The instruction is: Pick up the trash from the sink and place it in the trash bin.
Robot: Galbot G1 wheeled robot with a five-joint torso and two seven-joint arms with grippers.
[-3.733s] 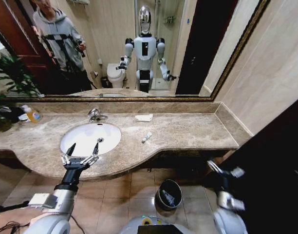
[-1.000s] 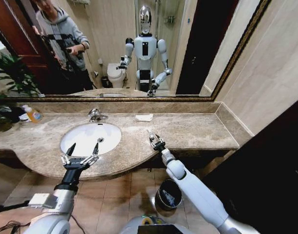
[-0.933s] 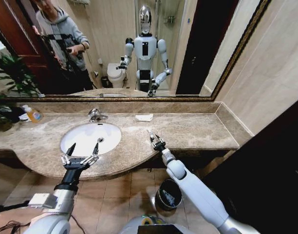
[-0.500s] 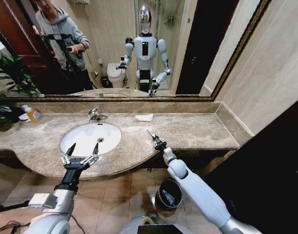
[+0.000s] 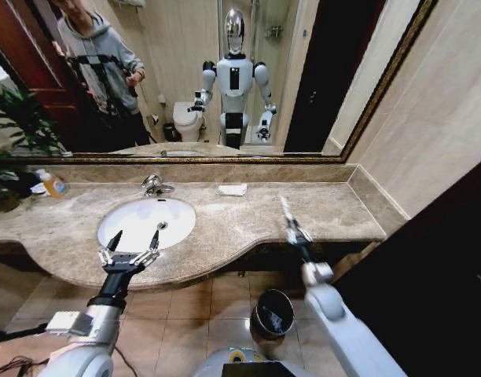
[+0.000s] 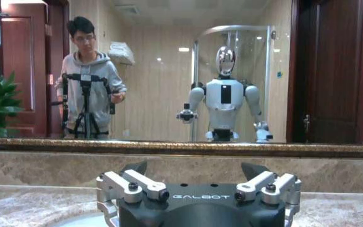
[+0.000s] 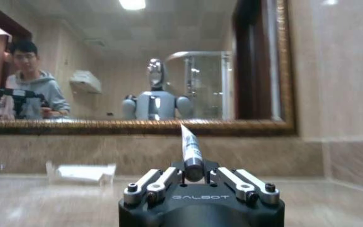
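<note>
Mottled brown marble counter [image 5: 225, 224] surrounds the white sink [image 5: 138, 224]. Right gripper [image 5: 291, 228] is raised above the counter's front right part, clamped on a small white-blue tube [image 7: 190, 144] that stands upright between its fingers. Left gripper [image 5: 133, 250] hovers at the basin's front edge, fingers spread wide. Flat white packet [image 5: 233, 189] lies near the mirror. Black trash bin [image 5: 272, 312] sits on the floor below.

The left gripper [image 5: 133, 242] hovers with its fingers spread wide, arm reaching forward from the near left. The right gripper [image 5: 290, 222] is raised on the right, arm extended forward, fingers [image 7: 162, 178] pinched together around a thin tube [image 7: 190, 147].
</note>
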